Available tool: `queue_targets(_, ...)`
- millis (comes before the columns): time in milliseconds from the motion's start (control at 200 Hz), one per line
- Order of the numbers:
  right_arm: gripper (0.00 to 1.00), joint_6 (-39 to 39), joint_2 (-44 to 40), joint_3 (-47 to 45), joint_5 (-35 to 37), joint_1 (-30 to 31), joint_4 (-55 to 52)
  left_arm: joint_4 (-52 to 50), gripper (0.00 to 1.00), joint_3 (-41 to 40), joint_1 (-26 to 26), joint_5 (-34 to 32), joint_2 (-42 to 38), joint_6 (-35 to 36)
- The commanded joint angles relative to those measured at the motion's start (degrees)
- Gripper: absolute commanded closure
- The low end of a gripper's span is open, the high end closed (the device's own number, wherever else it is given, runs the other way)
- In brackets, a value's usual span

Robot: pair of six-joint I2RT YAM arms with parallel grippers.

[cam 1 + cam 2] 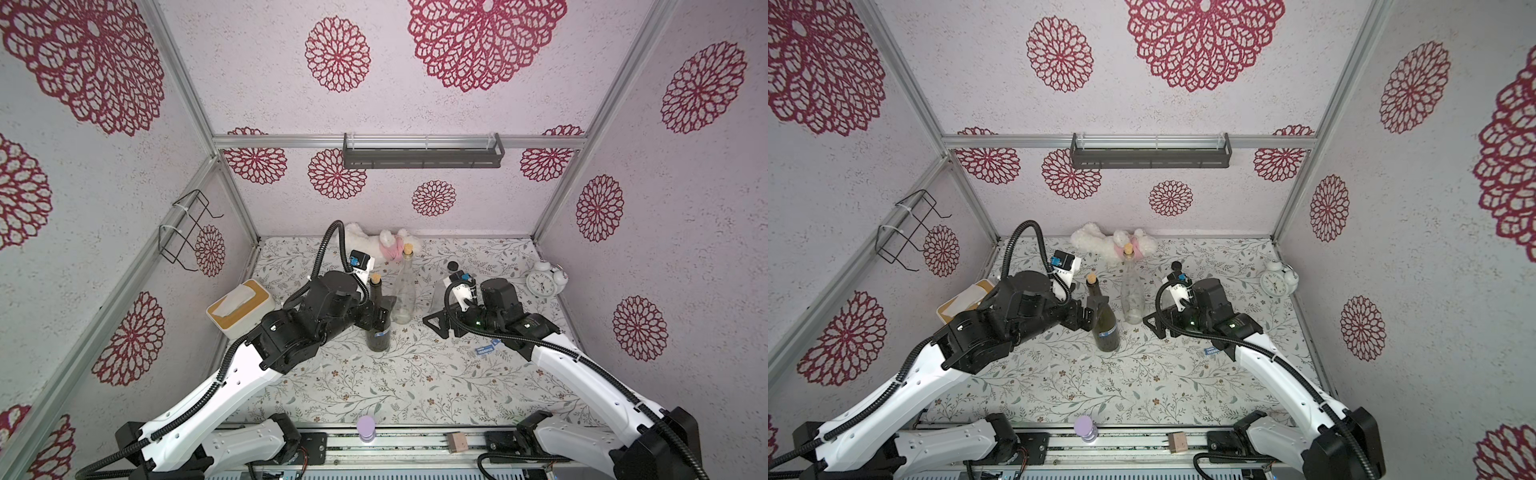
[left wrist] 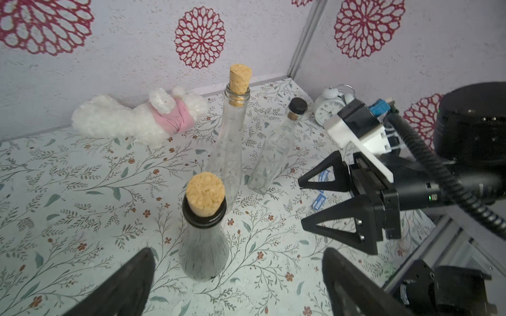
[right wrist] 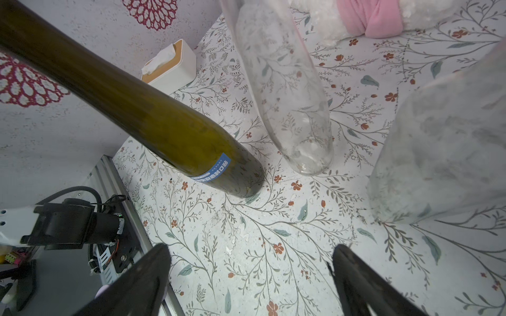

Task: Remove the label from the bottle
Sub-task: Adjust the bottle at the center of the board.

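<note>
With the blue label (image 3: 212, 169) unpeeled low on the dark bottle (image 3: 164, 131) mid-worktop, left gripper (image 2: 236, 251) and right gripper (image 2: 301, 203) both gape empty, so removal seems undone.

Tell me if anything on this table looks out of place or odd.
Two small blue sticker scraps lie loose on the table beside the right arm, like peeled litter. A plush toy lies flopped on its side against the back wall. The dark bottle stands upright, blue label on.
</note>
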Motion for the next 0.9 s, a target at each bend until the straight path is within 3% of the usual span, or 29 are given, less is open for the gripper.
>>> queue_targets(0,0.05,3.61,-2.52,-0.65,0.65,-0.29,0.88,0.92,0.03,-2.12,3.55,11.45,-1.21,6.77)
queue_targets(105,0.06,5.04,-3.4,-1.47,3.57,0.63,0.36,1.33,0.03,-3.34,6.65,15.2,-0.81,8.83)
queue_targets(355,0.09,7.77,-2.78,-2.13,12.33,9.32,3.12,6.59,0.01,-6.46,13.18,22.19,0.9,9.19)
queue_targets(641,0.12,9.1,1.54,-2.22,20.29,17.55,7.57,9.32,0.04,-6.55,14.93,25.52,4.17,9.8)
queue_targets(896,0.13,9.16,3.26,-1.74,20.61,18.17,8.93,11.85,0.09,-7.66,15.21,26.1,5.15,10.58)
